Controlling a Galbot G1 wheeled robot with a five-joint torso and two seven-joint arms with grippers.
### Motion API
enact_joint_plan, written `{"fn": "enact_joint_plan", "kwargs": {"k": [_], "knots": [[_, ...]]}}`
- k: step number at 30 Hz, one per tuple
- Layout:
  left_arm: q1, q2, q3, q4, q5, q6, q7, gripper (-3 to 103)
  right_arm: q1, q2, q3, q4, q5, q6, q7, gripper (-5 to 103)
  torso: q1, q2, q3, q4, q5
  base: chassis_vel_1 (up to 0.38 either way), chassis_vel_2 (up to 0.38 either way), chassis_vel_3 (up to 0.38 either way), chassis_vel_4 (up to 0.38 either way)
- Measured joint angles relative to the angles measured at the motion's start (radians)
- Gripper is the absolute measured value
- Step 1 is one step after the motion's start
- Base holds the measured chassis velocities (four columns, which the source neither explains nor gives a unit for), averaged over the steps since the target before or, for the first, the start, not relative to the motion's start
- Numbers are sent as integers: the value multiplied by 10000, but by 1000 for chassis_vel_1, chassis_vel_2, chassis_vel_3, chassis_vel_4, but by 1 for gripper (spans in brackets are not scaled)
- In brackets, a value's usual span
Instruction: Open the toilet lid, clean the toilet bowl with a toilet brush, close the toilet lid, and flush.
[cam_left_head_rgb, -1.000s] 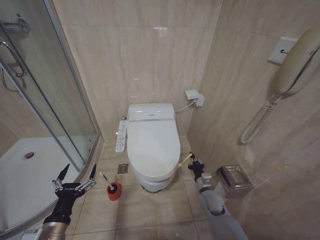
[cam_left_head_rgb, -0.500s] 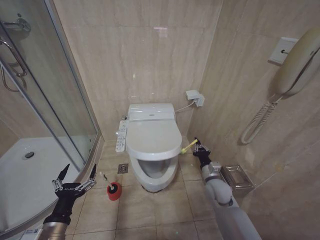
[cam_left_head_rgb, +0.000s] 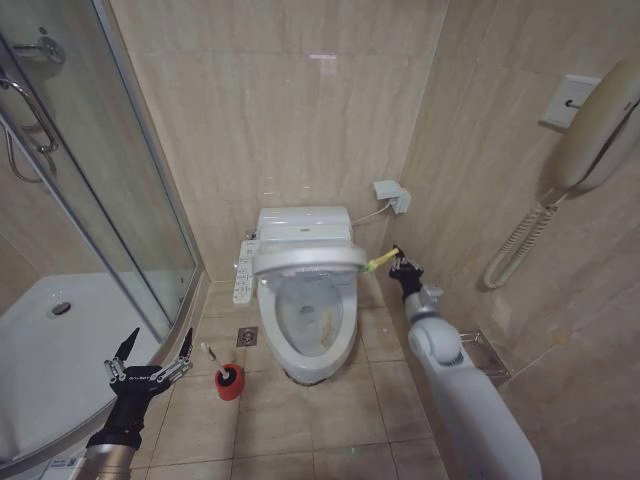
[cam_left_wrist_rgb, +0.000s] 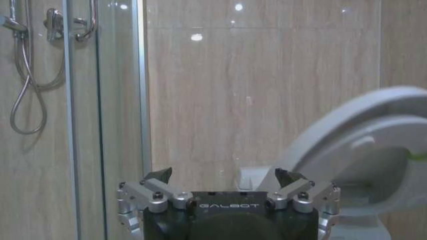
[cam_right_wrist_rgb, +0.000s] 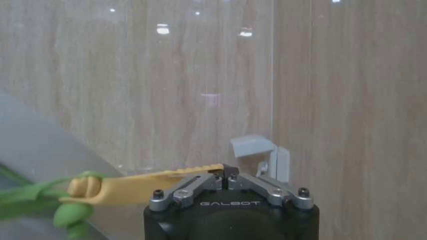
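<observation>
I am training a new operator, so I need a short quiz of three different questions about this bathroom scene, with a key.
1. True or false: the toilet lid is lying flat and closed on the toilet bowl.
2. What is the right gripper shut on?
A. the toilet brush
B. the green-yellow strap at the lid's edge
C. the wall phone
3. Fill in: the toilet brush stands on the floor tiles in its red ____, between the open left gripper and the bowl.

Key: 1 false, the lid is partly raised; 2 B; 3 holder.
</observation>
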Motion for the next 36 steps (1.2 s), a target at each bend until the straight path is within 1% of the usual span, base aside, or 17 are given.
{"fn": "enact_joint_plan", "kwargs": {"k": [8,11,17,28,36], "knots": [[-1,0,0,0,0,0,0,100,1077,3,-270,-832,103,2,122,1,0,0,0,-1,-3,0,0,0,0],[0,0,0,0,0,0,0,100,1616,48,-431,-1386,109,37,149,1,0,0,0,0,-2,0,0,0,0],[0,0,0,0,0,0,0,100,2328,151,-714,-2169,94,80,168,1,0,0,0,-3,0,0,0,0,0],[0,0,0,0,0,0,0,100,3538,274,-1109,-3503,65,221,209,1,1,1,0,-2,-1,0,0,0,0],[0,0,0,0,0,0,0,100,4847,426,-1449,-4764,41,306,279,1,2,0,3,-2,1,0,0,0,0]]}}
